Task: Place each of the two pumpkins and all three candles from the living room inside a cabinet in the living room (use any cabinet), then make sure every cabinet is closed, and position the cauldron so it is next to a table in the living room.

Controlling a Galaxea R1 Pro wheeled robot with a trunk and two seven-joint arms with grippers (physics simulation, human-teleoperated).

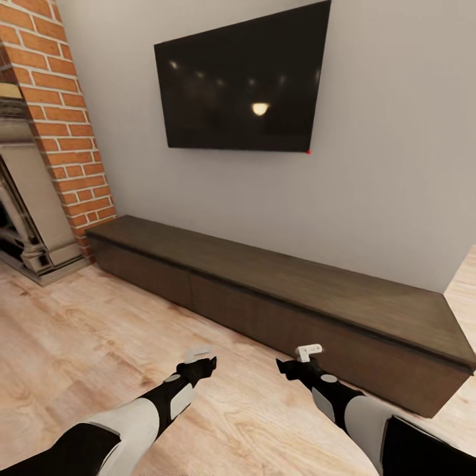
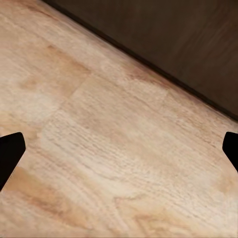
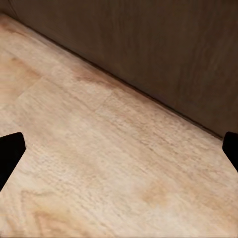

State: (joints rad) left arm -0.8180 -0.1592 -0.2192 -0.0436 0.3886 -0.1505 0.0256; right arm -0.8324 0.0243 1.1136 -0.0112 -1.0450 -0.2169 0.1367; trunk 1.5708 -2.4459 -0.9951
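Note:
The long low dark-brown cabinet (image 1: 284,291) runs along the wall under a television, all its drawer fronts shut. Both arms reach forward over the wooden floor in front of it. My left gripper (image 1: 201,362) hangs above the floor, a short way from the cabinet's front. My right gripper (image 1: 297,360) is closer to the drawer front. In the left wrist view the black fingertips (image 2: 11,148) stand far apart with bare floor between them, and the cabinet's base (image 2: 173,39) lies ahead. The right wrist view shows the same wide gap and the drawer front (image 3: 148,44). Pumpkins, candles, cauldron and table are out of view.
A black television (image 1: 244,82) hangs on the grey wall above the cabinet. A red brick chimney (image 1: 63,119) with a grey fireplace surround (image 1: 33,225) stands at the left. Pale wood floor (image 1: 86,344) stretches in front.

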